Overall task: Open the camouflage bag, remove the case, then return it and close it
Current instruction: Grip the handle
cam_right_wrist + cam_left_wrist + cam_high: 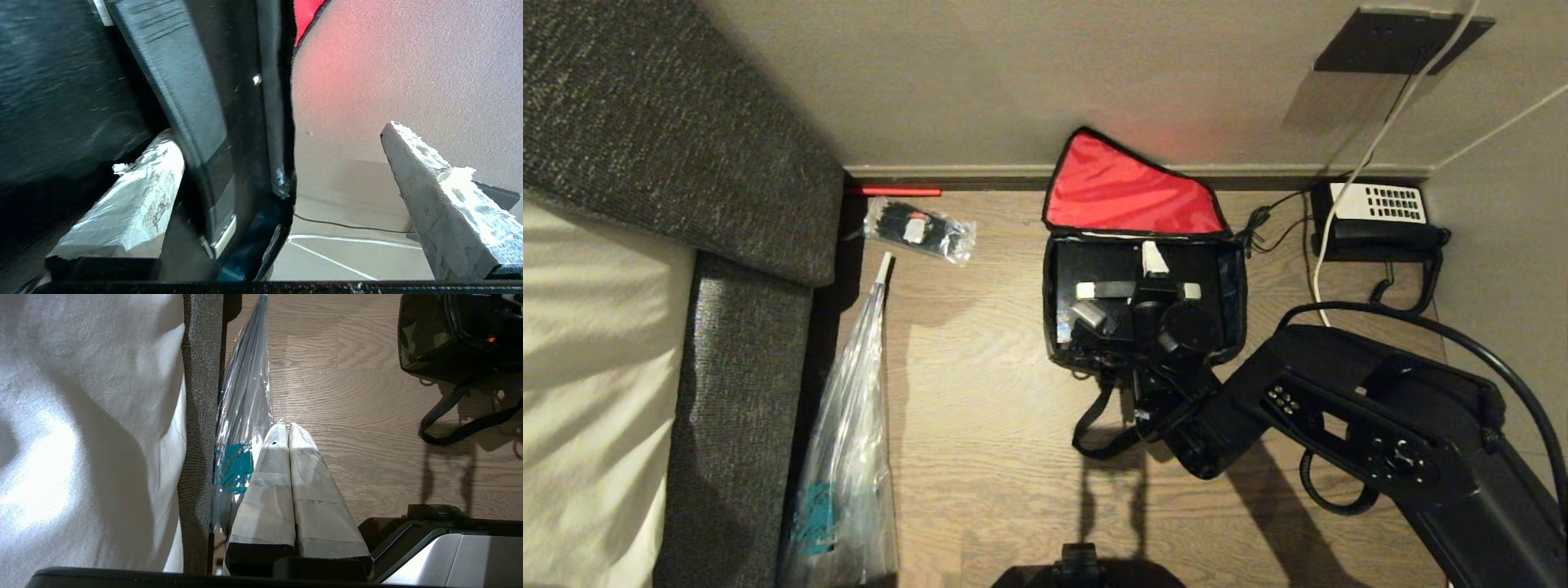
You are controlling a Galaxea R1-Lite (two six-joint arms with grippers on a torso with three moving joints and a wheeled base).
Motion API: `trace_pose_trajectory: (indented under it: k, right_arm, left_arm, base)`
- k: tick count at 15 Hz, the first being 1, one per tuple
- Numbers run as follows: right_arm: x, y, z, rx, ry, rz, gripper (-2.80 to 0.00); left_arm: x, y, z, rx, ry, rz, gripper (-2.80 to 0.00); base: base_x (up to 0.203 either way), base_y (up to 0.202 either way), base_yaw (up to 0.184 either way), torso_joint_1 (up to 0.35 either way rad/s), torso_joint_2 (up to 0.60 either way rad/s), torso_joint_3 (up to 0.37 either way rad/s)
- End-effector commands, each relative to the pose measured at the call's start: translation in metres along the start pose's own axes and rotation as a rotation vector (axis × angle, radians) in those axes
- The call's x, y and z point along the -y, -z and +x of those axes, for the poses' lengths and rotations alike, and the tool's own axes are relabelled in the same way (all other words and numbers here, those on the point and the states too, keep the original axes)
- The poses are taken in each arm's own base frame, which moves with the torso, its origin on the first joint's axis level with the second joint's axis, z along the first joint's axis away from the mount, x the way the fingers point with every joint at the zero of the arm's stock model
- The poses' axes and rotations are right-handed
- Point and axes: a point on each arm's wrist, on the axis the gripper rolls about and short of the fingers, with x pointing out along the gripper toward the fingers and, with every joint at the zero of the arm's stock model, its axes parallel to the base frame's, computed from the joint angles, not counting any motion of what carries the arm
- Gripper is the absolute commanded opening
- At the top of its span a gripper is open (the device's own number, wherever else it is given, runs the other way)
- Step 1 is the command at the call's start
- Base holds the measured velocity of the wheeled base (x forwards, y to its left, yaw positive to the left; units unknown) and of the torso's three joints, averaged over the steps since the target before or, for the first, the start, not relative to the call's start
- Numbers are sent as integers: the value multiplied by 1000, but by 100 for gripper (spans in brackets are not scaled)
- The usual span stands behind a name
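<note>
- At the far left, a bed with a white sheet (580,343) and a dark grey woven surround (727,359) runs along the edge of the wooden floor (996,457).
- A crinkled clear plastic umbrella (849,457) with teal print lies on the floor right beside the bed.
- Farther off, by the wall, sits a small clear packet (919,231) of black items, with a thin red strip (892,191) along the skirting behind it.
- The left gripper (284,430) hangs well above the floor near the plastic umbrella, its taped fingers pressed together with nothing between them.
- In the middle the camouflage bag (1143,302) stands on the floor against the far wall, its lid thrown back so that the red lining (1123,192) faces up; a black strap (1098,420) trails toward the near side.
- The case (1107,286) lies inside the bag, black and glossy, with pale clasps showing.
- The right gripper (282,163) reaches down into the bag's mouth, jaws spread wide; one taped finger (135,196) is inside beside the case, the other (441,192) above the bag's opening on the far side of the case's handle, gripping nothing.
- To the right, a black telephone (1376,216) with a white keypad sits by the wall, a white cable (1347,188) running up from it.
</note>
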Motion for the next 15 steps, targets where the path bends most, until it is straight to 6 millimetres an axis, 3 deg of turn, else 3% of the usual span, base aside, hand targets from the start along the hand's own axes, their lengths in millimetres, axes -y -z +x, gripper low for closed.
trace_pose_trajectory:
  k: [1, 15]
  right_arm:
    - [-3, 1, 3, -12, 10, -16, 0]
    - [-3, 3, 18, -37, 57, -7, 0]
  left_arm:
    - [0, 0, 0, -2, 0, 0, -280]
    - [0, 0, 0, -2, 0, 0, -280]
  base:
    - [0, 0, 0, 0, 0, 0]
    - [0, 0, 0, 0, 0, 0]
